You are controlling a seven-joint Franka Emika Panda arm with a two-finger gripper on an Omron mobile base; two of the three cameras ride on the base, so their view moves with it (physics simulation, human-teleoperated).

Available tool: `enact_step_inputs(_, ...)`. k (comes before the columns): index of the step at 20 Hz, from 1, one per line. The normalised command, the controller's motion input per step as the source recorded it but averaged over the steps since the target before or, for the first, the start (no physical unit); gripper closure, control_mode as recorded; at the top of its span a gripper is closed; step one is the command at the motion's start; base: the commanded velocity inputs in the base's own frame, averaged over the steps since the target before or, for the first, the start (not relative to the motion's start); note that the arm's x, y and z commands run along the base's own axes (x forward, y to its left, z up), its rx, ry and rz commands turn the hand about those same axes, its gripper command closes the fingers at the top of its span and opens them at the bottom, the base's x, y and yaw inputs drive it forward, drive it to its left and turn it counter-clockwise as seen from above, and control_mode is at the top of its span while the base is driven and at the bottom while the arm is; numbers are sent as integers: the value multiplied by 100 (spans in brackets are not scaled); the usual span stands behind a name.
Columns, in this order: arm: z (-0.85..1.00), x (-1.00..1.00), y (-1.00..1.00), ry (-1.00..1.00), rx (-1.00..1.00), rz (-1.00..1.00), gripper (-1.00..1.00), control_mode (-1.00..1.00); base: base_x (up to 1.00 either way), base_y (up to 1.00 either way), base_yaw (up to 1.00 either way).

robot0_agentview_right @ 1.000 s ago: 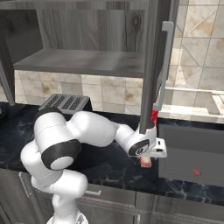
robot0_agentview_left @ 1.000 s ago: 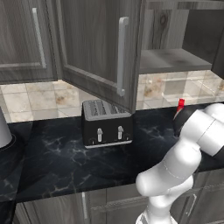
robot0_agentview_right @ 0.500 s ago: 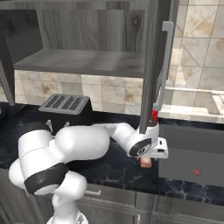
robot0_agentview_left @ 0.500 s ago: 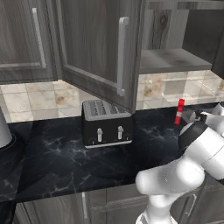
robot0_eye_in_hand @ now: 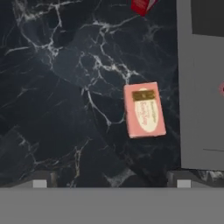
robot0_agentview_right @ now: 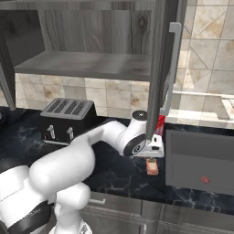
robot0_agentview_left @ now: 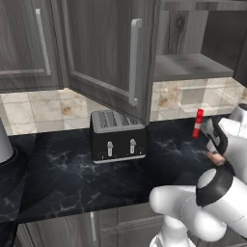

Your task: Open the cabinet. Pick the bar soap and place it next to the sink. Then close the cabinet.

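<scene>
The bar soap, a small tan-pink block, lies flat on the black marbled counter just left of the sink. In the right base view the bar soap rests beside the sink, straight below my hand. My gripper hangs open a little above it, its fingers apart from the block and holding nothing. The cabinet stands open with a bare pale shelf. Its right door juts out over my hand, and its left door swings out above the toaster.
A black toaster stands on the counter to the left. A slim red-and-white bottle stands by the wall, just behind my hand. The open right door's handle hangs close above my wrist.
The arm's elbow has swung down and forward, and the hand has risen slightly off the soap. The soap stays on the counter by the sink; the jaws stay open.
</scene>
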Motion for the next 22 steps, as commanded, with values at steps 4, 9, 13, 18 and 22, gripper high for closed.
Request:
enact_step_inputs(4,58,-19,51,0,4,0,-100,-100,0,0,0)
enact_step_inputs(9,56,-38,36,-1,9,0,-100,-100,0,0,0)
enact_step_inputs(13,64,-63,39,-6,8,0,-100,-100,0,0,0)
enact_step_inputs(18,55,-38,36,-9,7,-1,-100,-100,0,0,0)
enact_step_inputs(22,13,0,29,-9,2,-6,-100,-100,0,0,0)
